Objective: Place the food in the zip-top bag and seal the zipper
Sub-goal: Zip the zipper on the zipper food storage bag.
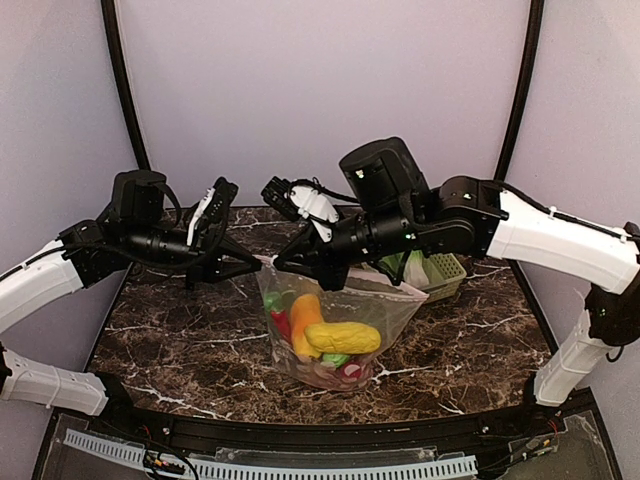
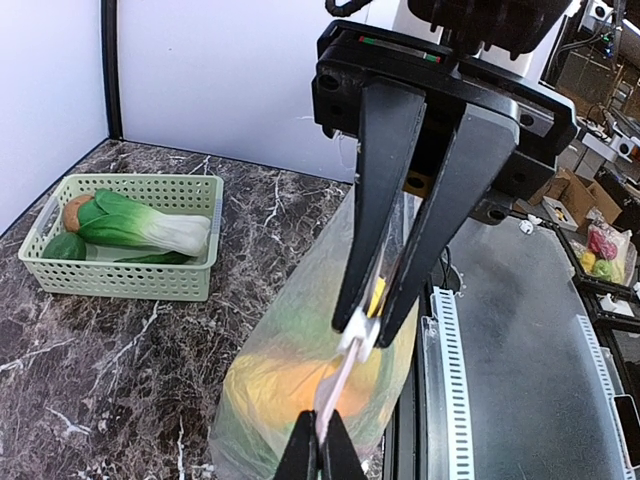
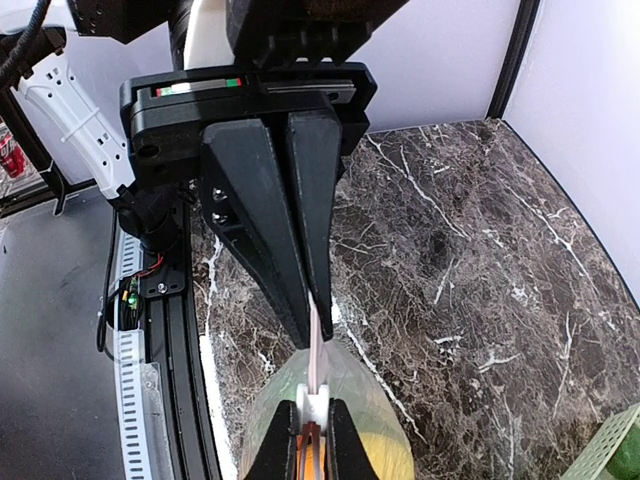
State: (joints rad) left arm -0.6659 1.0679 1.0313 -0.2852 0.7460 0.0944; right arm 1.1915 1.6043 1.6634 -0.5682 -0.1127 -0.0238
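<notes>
Above the middle of the dark marbled surface (image 1: 180, 340), the zip-top bag (image 1: 330, 320) is held up by its mouth edge, its belly sagging under the food. The left pincer (image 1: 248, 267) is clenched on the zipper (image 2: 335, 392) at the bag's left corner. The right pincer (image 1: 290, 262) is clenched on the same strip just beside it. In both wrist views the two pairs of fingers are seen closed on the pale strip, tips facing, with something small and white, possibly a slider, pinched by the right pair. Whether the bag's bottom rests on the surface cannot be told.

Inside the bag a yellow corn (image 1: 343, 337), an orange piece (image 1: 303, 318) and red and green bits can be made out. A bok choy (image 2: 150, 228) and a few other pieces lie in the pale green basket (image 2: 130, 275), well apart from the bag. The filling is therefore judged incomplete, though sealing appears to be the step in hand.

The bag is judged light, floppy and slick, so a hold on the bare film would likely slip or crumple. It is best taken by the zipper, its only stiffish part. With the toys' weight hanging low, the strip is drawn taut, which should help the tracks to be pressed together. One end is best anchored while the other hold is run along toward the right corner. The toy food is judged hard, smooth and not fragile.
</notes>
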